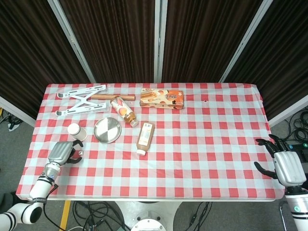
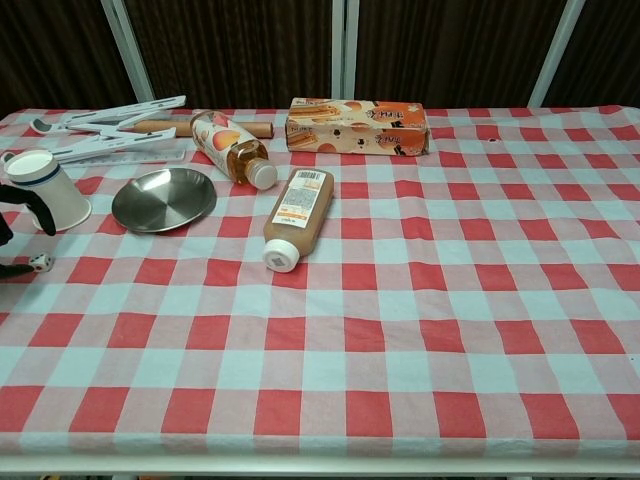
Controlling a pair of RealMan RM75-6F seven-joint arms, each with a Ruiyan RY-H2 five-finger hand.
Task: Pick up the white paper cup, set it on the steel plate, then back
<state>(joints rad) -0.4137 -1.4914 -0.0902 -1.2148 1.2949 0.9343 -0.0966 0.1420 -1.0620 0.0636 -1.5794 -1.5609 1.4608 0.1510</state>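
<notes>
The white paper cup [image 1: 74, 130] stands upside down near the table's left edge, just left of the round steel plate [image 1: 107, 130]. My left hand [image 1: 61, 153] hovers over the tablecloth just in front of the cup, fingers apart and curved toward a small die, holding nothing. In the chest view the cup [image 2: 40, 190] and the plate [image 2: 164, 198] show at the left, and the dark fingers [image 2: 44, 215] of the left hand reach in from the frame's edge in front of the cup. My right hand [image 1: 285, 167] stays open beyond the table's right front corner.
A small white die [image 2: 40, 262] lies by the left hand. A brown bottle [image 1: 144, 135] and a peach drink bottle [image 1: 124, 111] lie right of the plate. A snack box [image 1: 162, 98], a white folding stand [image 1: 82, 100] and a wooden stick [image 1: 103, 96] sit at the back.
</notes>
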